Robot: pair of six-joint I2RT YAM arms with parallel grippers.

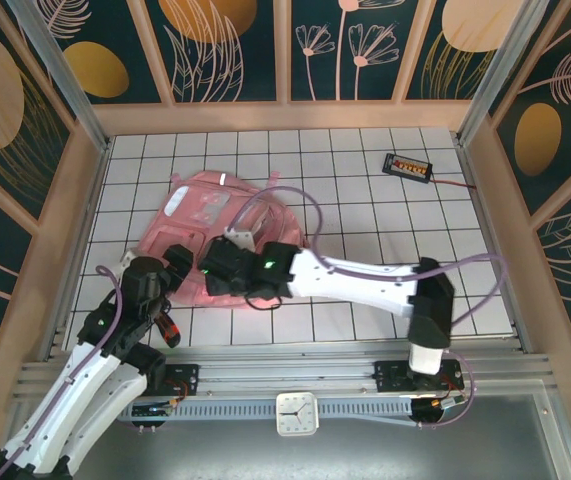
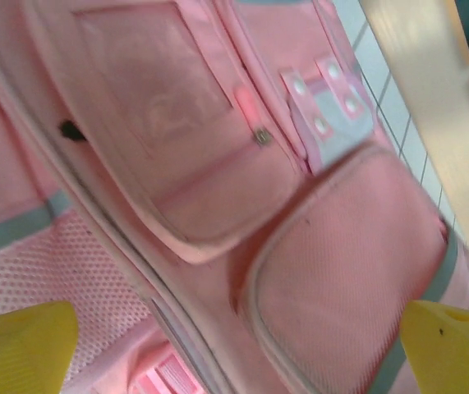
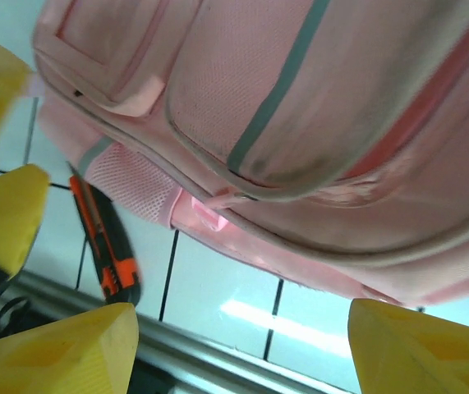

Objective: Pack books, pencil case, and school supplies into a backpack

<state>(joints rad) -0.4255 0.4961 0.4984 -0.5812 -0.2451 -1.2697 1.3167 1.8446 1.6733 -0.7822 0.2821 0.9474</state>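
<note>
**Backpack (image 1: pixel 215 212) lying flat, soft and floppy**

We see one large pink backpack spread flat on the white tiled worktop (image 1: pixel 365 210). The left claw (image 2: pixel 234 345) hovers over the backpack's front pockets, fingers spread wide and holding nothing. The right claw (image 3: pixel 242 349) hangs by the backpack's near edge, also parted and empty. We judge the fabric light, limp and likely to sag, so a piped rim or a strap looks like the firmest hold. Counted: one backpack, two claws, one red-and-black utility knife (image 3: pixel 103 246) just beside the backpack's near corner, and one small black box (image 1: pixel 408 166) well off to its right.
</note>
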